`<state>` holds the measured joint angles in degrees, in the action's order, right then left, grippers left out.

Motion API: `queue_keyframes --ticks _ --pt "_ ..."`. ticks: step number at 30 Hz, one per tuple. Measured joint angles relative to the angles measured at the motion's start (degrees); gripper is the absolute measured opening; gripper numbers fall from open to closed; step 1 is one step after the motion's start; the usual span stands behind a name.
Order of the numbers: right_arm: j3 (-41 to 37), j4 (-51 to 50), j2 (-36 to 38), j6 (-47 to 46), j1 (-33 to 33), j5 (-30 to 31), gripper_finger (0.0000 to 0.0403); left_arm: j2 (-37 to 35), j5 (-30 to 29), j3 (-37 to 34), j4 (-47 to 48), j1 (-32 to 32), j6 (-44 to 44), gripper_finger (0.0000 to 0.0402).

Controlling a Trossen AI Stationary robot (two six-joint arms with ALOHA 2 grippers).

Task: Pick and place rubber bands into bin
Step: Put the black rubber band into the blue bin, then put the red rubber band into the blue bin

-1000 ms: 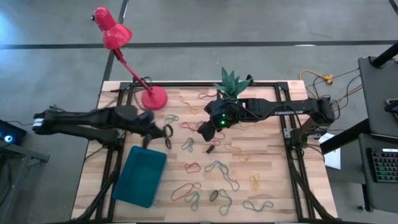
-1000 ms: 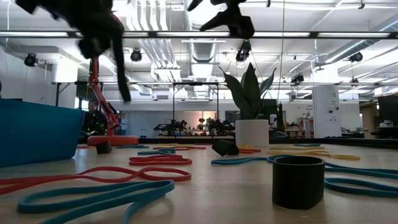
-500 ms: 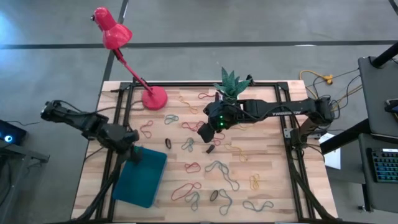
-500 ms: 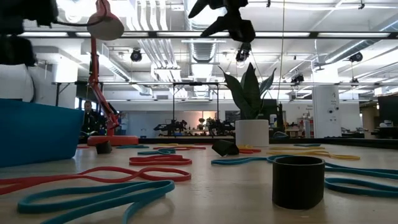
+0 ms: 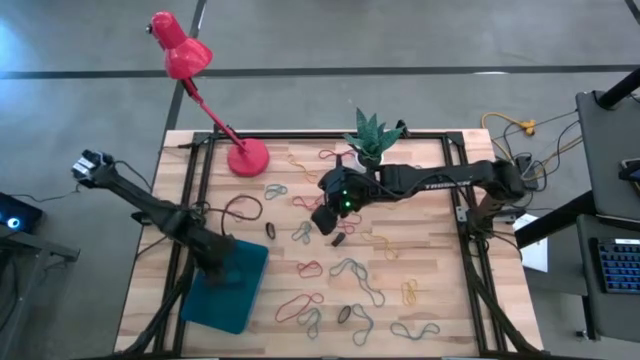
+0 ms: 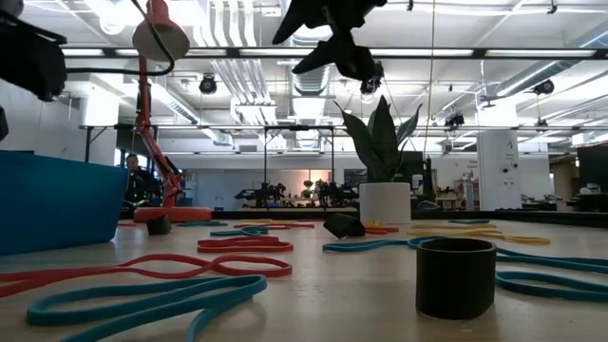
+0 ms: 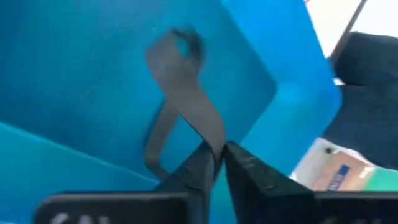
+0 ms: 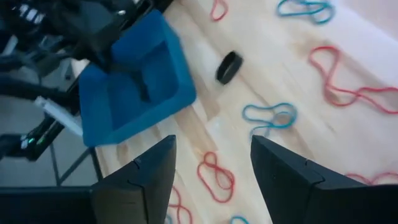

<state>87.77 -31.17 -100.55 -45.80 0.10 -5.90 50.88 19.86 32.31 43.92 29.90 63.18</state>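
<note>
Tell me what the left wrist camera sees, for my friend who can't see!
The left gripper is pinched shut on a dark rubber band, dangling it over the blue bin, which fills most of the picture.

The high view looks straight down on the whole counter (image 5: 430, 250) and both arms. The low view sits at counter-top height, facing level across the surface into the room, close to the nearest rubber bands (image 6: 142, 294). The left wrist view looks at close range into the bin (image 7: 93, 81). The right wrist view looks down from higher up. The bin appears in all four views.
</note>
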Motion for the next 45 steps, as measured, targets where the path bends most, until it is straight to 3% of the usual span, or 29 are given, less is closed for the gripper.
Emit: queue_keyframes --ticks 5,11,17,21,27,32,35,41,45 --pt "0.0 -6.3 -2.5 9.1 1.3 -1.8 0.0208 4.8 0.2 1.4 -0.3 1.3 -0.1 0.0128" --pt "0.0 -19.7 -3.1 32.8 8.2 3.6 0.0211 6.2 2.1 3.1 -0.3 3.4 -0.5 0.0215" --pt "-1.2 -22.0 -3.7 47.7 15.6 6.1 0.021 4.1 3.7 3.2 -2.5 4.9 -0.6 0.0243" --pt "-2.3 -20.7 -6.2 48.4 19.6 5.9 0.021 3.4 3.7 3.7 -4.1 5.0 -0.5 0.0244" --pt "-8.8 -23.2 -5.5 34.6 23.2 6.1 0.021 3.4 3.6 3.9 -7.8 5.0 -0.5 0.0244" --pt "-15.2 -24.3 1.1 14.3 28.2 6.4 0.0209 3.4 2.1 3.9 -8.0 5.0 -2.4 0.0244" --pt "-20.1 -24.2 6.4 -2.8 30.8 6.1 0.0209 3.3 0.1 3.9 -8.0 5.0 -3.9 0.0244" --pt "-33.1 -22.1 20.5 -37.6 33.0 5.7 0.0209 2.6 -8.6 3.9 -10.0 4.9 -7.7 0.0244" --pt "-40.2 -19.6 27.1 -47.5 33.6 6.0 0.0209 1.2 -16.7 4.2 -9.8 4.1 -9.9 0.0244"
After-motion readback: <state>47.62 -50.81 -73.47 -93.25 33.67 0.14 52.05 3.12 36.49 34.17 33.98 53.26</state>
